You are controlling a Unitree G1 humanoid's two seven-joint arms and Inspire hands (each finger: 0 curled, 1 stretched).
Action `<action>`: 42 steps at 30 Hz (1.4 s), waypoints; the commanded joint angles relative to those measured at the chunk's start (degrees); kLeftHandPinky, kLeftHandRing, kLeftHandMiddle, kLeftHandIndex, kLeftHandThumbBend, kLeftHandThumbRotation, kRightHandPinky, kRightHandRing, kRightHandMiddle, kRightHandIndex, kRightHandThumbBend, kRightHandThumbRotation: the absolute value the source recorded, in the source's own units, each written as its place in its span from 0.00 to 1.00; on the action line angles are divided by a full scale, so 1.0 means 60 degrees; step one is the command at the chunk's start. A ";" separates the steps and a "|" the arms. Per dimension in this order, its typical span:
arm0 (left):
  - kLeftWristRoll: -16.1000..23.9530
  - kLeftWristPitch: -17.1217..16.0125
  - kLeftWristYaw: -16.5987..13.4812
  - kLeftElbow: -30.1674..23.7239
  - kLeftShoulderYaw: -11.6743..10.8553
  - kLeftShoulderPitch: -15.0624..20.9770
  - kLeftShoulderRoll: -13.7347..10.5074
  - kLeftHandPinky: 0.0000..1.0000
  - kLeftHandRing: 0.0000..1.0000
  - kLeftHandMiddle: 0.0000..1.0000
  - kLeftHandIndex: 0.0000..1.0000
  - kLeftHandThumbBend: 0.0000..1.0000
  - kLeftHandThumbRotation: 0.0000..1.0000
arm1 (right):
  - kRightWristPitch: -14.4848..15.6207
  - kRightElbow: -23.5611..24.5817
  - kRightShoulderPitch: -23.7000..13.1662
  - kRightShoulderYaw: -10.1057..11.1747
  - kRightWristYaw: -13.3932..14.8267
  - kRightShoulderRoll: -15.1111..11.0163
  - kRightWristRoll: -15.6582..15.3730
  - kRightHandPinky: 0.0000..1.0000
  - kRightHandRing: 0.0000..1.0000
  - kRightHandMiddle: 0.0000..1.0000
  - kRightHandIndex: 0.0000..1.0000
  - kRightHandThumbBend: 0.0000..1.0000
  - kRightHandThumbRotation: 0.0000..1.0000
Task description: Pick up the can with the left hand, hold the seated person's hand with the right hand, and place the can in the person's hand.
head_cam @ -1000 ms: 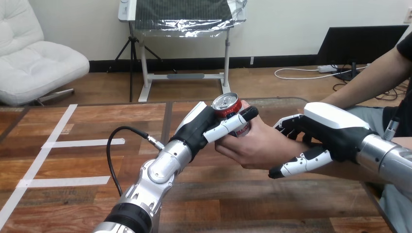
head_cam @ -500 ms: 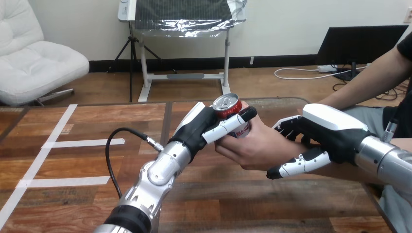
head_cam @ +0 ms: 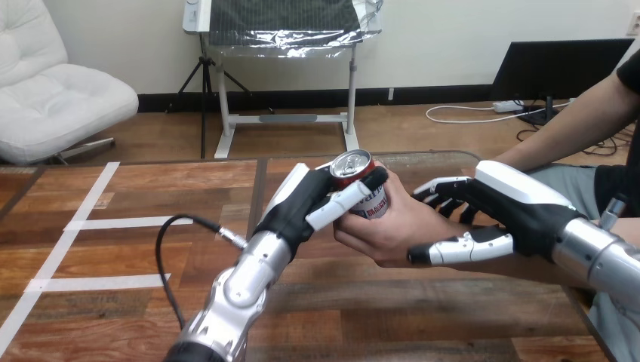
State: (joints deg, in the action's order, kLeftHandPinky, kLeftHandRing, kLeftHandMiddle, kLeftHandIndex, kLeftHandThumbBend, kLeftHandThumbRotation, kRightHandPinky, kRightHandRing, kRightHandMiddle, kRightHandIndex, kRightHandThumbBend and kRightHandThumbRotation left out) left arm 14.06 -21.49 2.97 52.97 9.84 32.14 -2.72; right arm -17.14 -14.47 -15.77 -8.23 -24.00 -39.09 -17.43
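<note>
A red can (head_cam: 362,183) with a silver top stands slightly tilted over the table's middle. My left hand (head_cam: 302,202) is shut on it from the left, the thumb (head_cam: 340,204) crossing its front. The person's hand (head_cam: 392,226) comes in from the right and cups the can's right side and underside, so both hands are on the can. My right hand (head_cam: 513,207) lies over the person's wrist, with its fingers (head_cam: 445,187) on the far side and its thumb (head_cam: 453,249) along the near side, the wrist between them.
The wooden table (head_cam: 113,256) carries white tape lines (head_cam: 83,222) on its left part. A black cable (head_cam: 170,241) loops off my left forearm above the table. The person's forearm (head_cam: 573,121) reaches in from the upper right.
My left hand has tipped and drawn slightly left, bringing the can deeper into the person's palm. My right hand has slid a little left along the person's wrist.
</note>
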 commanded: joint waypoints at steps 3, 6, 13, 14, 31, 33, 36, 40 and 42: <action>0.0172 -0.0344 -0.0590 -0.1150 -0.0140 -0.0270 -0.0392 0.80 0.90 0.89 0.86 0.87 0.96 | -0.0158 0.0111 0.0124 0.0450 0.0235 0.0604 0.0844 0.64 0.77 0.81 0.84 0.96 0.95; 0.0232 -0.0346 -0.0782 -0.1562 -0.0164 -0.0541 -0.0439 0.83 0.92 0.93 0.89 0.87 0.98 | -0.0234 0.0163 0.0254 0.0606 0.0352 0.0745 0.1110 0.67 0.81 0.85 0.87 0.99 0.98; 0.0173 -0.0267 -0.1036 -0.2815 -0.0295 -0.1330 -0.0521 0.88 0.96 0.96 0.92 0.85 1.00 | -0.0175 0.0426 0.0546 0.0992 0.0345 0.1092 0.1993 0.77 0.88 0.90 0.92 1.00 1.00; 0.0162 -0.0258 -0.1059 -0.2971 -0.0310 -0.1425 -0.0532 0.89 0.97 0.97 0.93 0.84 1.00 | -0.0169 0.0447 0.0571 0.1036 0.0338 0.1135 0.2090 0.79 0.89 0.91 0.93 1.00 1.00; -0.0784 -0.1158 -0.1434 -0.7175 -0.1062 -0.4314 -0.0413 1.00 0.98 0.94 0.94 0.79 1.00 | -0.0556 0.1987 0.1452 0.1818 0.0704 0.2466 0.4317 0.99 1.00 1.00 1.00 1.00 1.00; -0.1054 -0.1352 -0.1419 -0.7554 -0.1113 -0.4616 -0.0303 1.00 0.97 0.93 0.93 0.78 1.00 | -0.0525 0.2352 0.1631 0.1828 0.0784 0.2587 0.4440 0.99 1.00 1.00 1.00 1.00 1.00; -0.1326 -0.1640 -0.1388 -0.7993 -0.1140 -0.4989 -0.0234 1.00 0.94 0.91 0.91 0.77 0.99 | -0.0546 0.2807 0.1886 0.1826 0.0907 0.2725 0.4547 1.00 1.00 1.00 1.00 1.00 1.00; -0.1542 -0.1877 -0.1283 -0.8744 -0.1166 -0.5628 -0.0308 0.96 0.90 0.89 0.90 0.76 0.99 | -0.0785 0.3436 0.2327 0.1808 0.1092 0.3020 0.4716 1.00 1.00 1.00 1.00 1.00 1.00; -0.1787 -0.2087 -0.1198 -0.9428 -0.1206 -0.6240 -0.0356 0.92 0.88 0.88 0.89 0.79 1.00 | -0.0753 0.4165 0.2853 0.1727 0.1169 0.3391 0.5159 1.00 1.00 1.00 1.00 1.00 1.00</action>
State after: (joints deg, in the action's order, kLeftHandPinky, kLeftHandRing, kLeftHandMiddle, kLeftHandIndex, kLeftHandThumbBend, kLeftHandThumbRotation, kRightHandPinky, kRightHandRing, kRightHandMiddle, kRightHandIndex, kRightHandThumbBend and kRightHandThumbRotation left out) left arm 7.75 -26.74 -3.34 13.73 6.32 -1.60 -5.24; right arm -18.27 -4.39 0.31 -1.11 -20.71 -24.18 7.02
